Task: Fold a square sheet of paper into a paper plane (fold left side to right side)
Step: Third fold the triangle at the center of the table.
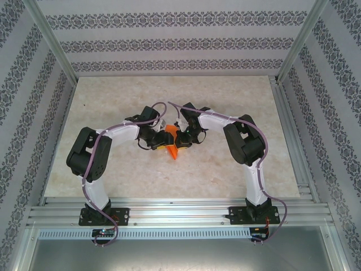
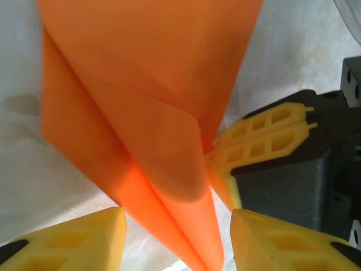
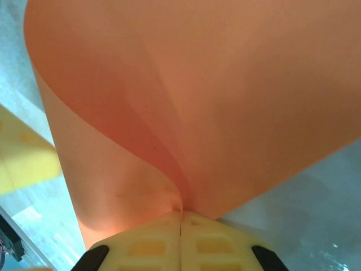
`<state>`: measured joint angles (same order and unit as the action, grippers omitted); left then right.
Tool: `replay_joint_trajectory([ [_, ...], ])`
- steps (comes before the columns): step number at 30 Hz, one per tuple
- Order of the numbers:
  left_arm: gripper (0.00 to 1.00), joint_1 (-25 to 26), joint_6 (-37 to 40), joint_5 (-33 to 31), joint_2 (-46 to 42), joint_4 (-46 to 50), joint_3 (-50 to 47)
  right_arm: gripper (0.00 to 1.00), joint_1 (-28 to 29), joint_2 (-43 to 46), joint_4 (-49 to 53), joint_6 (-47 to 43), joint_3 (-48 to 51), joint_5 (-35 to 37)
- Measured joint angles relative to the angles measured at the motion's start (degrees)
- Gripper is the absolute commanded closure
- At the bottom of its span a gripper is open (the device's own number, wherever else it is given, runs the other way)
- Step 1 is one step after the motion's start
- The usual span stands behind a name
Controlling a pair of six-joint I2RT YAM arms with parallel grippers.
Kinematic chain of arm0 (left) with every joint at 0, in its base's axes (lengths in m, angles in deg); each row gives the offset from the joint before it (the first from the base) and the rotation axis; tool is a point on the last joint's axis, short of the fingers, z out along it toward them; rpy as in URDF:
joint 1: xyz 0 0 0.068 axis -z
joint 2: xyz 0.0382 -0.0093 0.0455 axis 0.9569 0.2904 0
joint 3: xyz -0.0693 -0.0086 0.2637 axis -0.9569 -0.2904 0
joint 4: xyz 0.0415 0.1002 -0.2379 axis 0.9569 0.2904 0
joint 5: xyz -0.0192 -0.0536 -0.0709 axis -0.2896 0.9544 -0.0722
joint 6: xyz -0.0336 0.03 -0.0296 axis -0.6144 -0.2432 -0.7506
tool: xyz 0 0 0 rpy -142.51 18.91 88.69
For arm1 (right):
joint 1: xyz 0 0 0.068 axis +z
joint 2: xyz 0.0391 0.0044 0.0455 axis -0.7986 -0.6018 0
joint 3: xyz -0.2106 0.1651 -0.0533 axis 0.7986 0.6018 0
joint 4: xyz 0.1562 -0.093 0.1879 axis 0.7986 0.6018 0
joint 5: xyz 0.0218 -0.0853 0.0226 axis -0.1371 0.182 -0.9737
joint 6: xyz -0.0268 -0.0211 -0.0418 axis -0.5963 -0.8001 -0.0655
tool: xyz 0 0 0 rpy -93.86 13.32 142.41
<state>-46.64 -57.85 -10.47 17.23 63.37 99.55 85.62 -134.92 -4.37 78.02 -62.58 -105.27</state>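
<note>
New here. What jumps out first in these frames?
The orange paper, folded to a point, stands out at the centre of the table. The right gripper is pinched shut on it; the left gripper straddles its tip, jaws apart.

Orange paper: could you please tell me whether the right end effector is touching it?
Touching: the right wrist view shows the closed right end effector pinching the orange paper.

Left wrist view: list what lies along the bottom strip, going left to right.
yellow finger → orange paper, its pointed tip → second yellow finger
</note>
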Motion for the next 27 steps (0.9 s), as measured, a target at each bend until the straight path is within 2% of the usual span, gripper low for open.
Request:
replay_joint_trajectory([
  [3, 0.63, 0.61, -1.84, -0.57, -0.98, -1.27, -1.07, 0.93, 0.00, 0.00, 0.00, 0.00, 0.00, -0.02],
  [8, 0.65, 0.61, -2.99, -1.68, -2.34, -1.46, -1.33, 0.93, 0.00, 0.00, 0.00, 0.00, 0.00, -0.02],
  [16, 0.79, 0.59, -7.30, -1.36, -2.56, -7.74, -2.58, 0.93, 0.00, 0.00, 0.00, -0.02, 0.00, 0.00],
  [27, 0.85, 0.68, -13.42, -0.98, -2.01, -15.87, -4.31, 0.93, 0.00, 0.00, 0.00, -0.02, 0.00, 0.00],
])
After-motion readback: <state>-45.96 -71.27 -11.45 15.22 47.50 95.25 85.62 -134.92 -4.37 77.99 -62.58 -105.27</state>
